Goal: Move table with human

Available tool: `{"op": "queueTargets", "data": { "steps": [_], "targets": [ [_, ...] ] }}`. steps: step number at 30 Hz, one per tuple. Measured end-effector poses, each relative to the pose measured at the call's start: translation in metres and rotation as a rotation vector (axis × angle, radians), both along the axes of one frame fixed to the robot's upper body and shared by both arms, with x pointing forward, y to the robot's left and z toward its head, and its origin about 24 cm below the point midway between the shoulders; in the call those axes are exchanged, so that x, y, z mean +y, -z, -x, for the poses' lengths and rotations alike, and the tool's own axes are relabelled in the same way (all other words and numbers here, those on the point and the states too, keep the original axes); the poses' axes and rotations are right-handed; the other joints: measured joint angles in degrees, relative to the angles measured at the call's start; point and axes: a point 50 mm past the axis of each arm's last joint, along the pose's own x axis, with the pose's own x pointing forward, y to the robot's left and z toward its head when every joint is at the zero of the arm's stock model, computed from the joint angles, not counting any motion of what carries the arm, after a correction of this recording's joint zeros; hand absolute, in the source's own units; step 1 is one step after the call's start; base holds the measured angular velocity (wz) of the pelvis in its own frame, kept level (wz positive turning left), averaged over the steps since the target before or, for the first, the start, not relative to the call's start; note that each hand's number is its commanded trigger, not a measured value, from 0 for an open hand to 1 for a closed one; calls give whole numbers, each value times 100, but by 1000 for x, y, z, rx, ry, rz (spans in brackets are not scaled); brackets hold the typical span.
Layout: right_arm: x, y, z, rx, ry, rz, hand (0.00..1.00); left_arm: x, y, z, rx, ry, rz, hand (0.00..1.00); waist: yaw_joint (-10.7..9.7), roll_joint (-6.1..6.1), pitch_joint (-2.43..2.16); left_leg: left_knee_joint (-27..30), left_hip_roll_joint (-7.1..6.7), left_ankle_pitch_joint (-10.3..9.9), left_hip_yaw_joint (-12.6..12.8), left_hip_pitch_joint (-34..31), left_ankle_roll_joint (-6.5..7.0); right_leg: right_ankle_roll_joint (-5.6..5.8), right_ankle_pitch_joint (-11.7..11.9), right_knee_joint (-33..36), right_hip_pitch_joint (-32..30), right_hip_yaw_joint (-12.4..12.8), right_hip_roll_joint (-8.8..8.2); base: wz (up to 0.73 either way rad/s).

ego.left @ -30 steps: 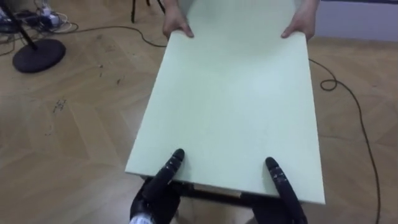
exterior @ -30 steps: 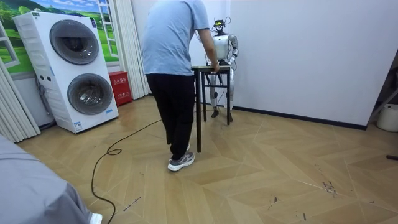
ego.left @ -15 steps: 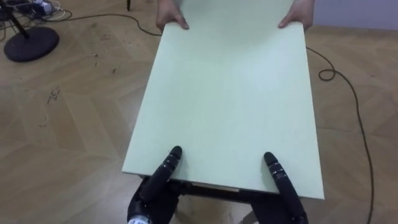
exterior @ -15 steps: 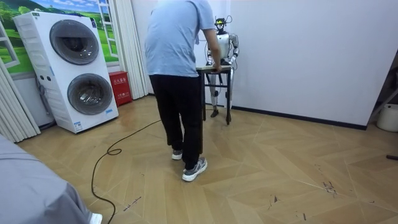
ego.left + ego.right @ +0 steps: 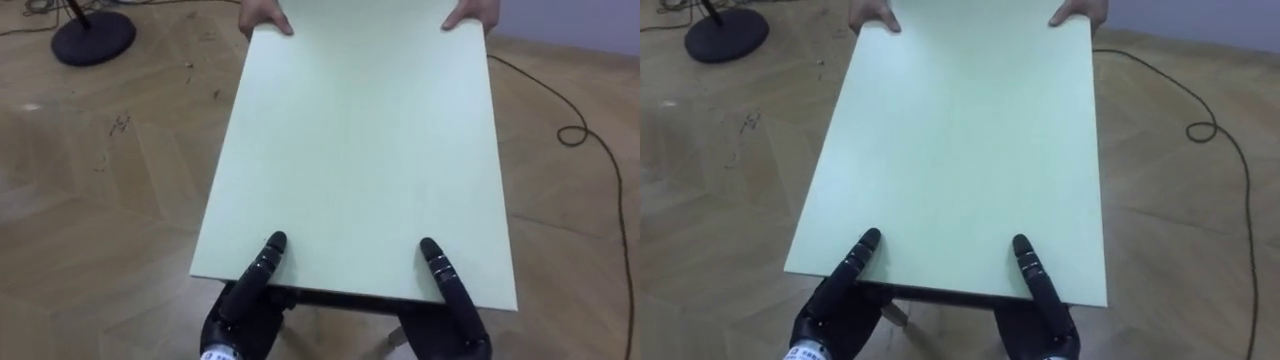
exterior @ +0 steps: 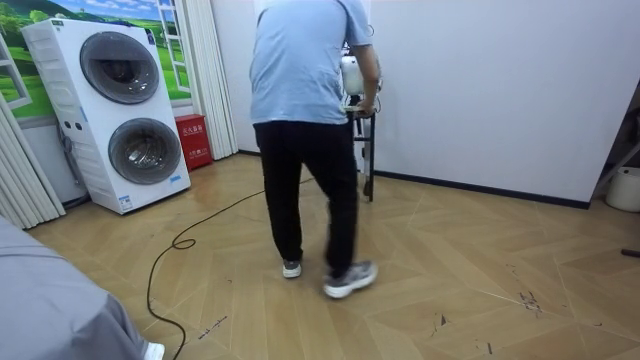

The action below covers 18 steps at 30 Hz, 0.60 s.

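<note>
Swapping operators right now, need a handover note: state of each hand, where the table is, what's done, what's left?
Left hand: at the table's near edge, left side, reaching onto the top. Its grip below the top is hidden.
Right hand: the same on the right side.
Table: pale green top, between robot and person. The person's hands grip the far corners.
Person: back to the room camera, mid-step, with the robot beyond by the white wall.
Done: both are at their ends of the table.
Left: the carry and set-down; the destination isn't shown. Mind the cable on the floor to the right.
</note>
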Motion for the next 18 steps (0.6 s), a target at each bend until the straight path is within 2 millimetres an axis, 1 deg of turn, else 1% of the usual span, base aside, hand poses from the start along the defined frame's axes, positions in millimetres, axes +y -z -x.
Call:
{"op": "queueTargets", "data": {
  "steps": [4,5,6,7,8,9,10,11,12,15,17,18],
  "targets": [
    [-1,0,-1,-3,-5,6,100,0,0,0,3,0,7,100,16,84,-4,26,-39,86,-60,-110,12,-25,-71,7,49,-346,-3,51],
    [-1,0,-1,-3,-6,5,100,-1,0,0,5,0,8,100,4,95,1,-3,-58,135,-21,-114,28,-35,-106,-6,84,-519,-39,64],
    [-2,-1,-2,-5,-8,8,100,-1,1,1,8,-1,12,100,-1,110,9,61,-41,118,211,-120,58,-60,-127,-6,135,-783,-138,61],
    [-2,-1,-2,-5,-10,11,100,-2,1,2,12,-2,15,100,-6,113,14,244,-14,8,437,-132,106,-60,-132,-5,167,-870,-167,60],
    [-3,0,-1,-1,-14,13,100,-2,2,4,19,-4,20,100,-13,123,15,729,99,-370,863,-103,183,-37,-154,0,250,-1006,-204,62],
    [-4,-1,-2,-4,-15,15,100,-3,2,4,20,-3,22,100,-8,174,20,949,160,-601,1032,-71,200,-5,-191,28,286,-1118,-196,59],
    [-4,-2,-3,-10,-17,21,100,-3,1,3,17,-3,23,100,17,207,29,940,160,-638,1034,-71,241,13,-222,75,285,-1132,-184,50],
    [-4,-3,-6,-17,-26,32,100,-1,0,2,14,-3,20,100,29,225,31,848,118,-669,971,-61,291,59,-277,116,277,-1123,-162,45],
    [-3,-5,-9,-24,-29,36,100,0,-2,1,8,-12,21,100,24,208,22,641,29,-616,920,-23,366,82,-294,111,256,-1170,-189,41],
    [-1,-9,-18,-37,-54,42,100,0,-4,-1,5,-33,31,100,92,218,22,379,-120,-484,887,39,430,123,-303,202,220,-1190,-296,23],
    [-1,-10,-20,-40,-58,42,100,0,-4,-2,4,-42,36,100,122,213,22,361,-161,-476,882,37,448,138,-308,290,224,-1173,-333,25],
    [0,-10,-20,-39,-59,41,100,1,-4,-2,4,-42,34,100,127,212,21,361,-203,-477,810,35,460,184,-337,409,220,-1179,-385,32]
  ]
}}
